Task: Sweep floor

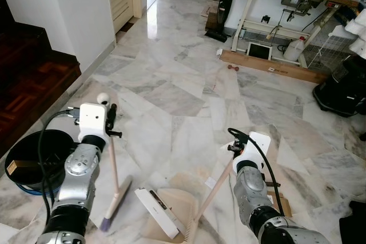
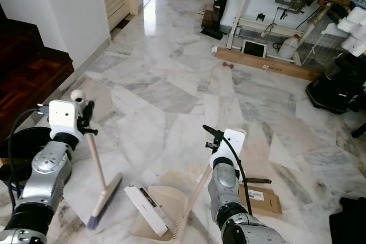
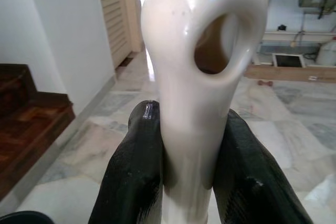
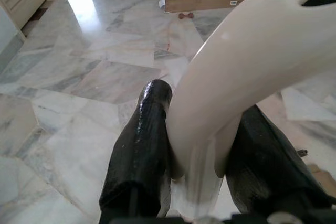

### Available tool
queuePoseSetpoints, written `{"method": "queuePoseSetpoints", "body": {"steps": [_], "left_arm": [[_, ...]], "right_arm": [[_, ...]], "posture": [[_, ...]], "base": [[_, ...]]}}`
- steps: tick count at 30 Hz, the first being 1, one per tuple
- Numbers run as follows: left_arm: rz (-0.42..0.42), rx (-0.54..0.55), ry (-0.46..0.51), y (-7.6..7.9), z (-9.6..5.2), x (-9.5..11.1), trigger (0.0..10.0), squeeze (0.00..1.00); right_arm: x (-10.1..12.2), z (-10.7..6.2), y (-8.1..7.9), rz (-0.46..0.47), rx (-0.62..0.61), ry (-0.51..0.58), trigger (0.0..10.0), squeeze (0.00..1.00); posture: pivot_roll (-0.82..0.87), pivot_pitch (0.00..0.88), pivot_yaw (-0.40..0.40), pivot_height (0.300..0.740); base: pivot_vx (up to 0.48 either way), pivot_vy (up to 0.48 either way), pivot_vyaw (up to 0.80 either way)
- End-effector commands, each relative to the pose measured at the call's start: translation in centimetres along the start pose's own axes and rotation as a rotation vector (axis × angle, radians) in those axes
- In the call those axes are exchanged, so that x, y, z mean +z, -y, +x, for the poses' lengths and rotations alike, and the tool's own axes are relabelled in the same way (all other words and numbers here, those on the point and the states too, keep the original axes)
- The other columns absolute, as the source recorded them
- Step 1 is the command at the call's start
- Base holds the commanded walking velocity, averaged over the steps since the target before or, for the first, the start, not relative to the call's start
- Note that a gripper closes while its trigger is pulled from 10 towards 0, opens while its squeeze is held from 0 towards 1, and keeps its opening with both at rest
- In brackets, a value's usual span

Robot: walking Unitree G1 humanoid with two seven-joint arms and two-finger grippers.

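Left gripper (image 3: 186, 166) clamps the broom (image 1: 116, 184) handle; right gripper (image 4: 202, 156) clamps the dustpan (image 1: 171, 212) handle. Broom head rests on the floor (image 1: 171, 101) just left of the pan's mouth, handle near upright.

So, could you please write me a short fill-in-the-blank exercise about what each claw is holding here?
1. The left claw is shut on the handle of the ____, whose bristles rest on the floor.
2. The right claw grips the handle of the ____.
3. The white object lies on the rim of the dustpan, between it and the ____.
4. The marble floor under both tools is ____ in colour.

Missing words: broom; dustpan; broom; grey-white
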State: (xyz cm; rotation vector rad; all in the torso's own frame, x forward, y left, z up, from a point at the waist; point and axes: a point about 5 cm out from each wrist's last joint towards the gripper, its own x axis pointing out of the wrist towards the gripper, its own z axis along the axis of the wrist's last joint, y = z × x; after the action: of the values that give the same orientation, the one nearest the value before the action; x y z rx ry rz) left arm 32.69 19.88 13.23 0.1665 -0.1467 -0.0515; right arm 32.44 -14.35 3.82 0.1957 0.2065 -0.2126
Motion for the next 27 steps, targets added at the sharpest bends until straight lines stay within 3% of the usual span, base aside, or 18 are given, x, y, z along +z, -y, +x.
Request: {"method": "queuePoseSetpoints", "body": {"steps": [1, 15, 27], "left_arm": [[0.001, -0.025, 0.059, 0.5, 0.7, 1.1, 10.0, 0.0], [-0.06, -0.042, 0.097, 0.7, 0.8, 2.0, 10.0, 0.0], [-0.018, -0.053, 0.118, 0.0, 0.4, 2.9, 10.0, 0.0]], "right_arm": [[1.9, 0.8, 0.1, 0.027, -0.004, 0.072, 10.0, 0.0], [3.2, 1.4, -0.1, 0.119, 0.036, 0.089, 10.0, 0.0], [4.0, 1.9, -0.7, 0.204, 0.087, 0.078, 10.0, 0.0]], "posture": [[0.1, 0.022, -0.104, 0.74], [0.12, 0.0, -0.099, 0.74], [0.13, 0.0, -0.103, 0.74]], "base": [[0.0, 0.0, 0.0], [0.0, 0.0, 0.0], [0.0, 0.0, 0.0]]}}
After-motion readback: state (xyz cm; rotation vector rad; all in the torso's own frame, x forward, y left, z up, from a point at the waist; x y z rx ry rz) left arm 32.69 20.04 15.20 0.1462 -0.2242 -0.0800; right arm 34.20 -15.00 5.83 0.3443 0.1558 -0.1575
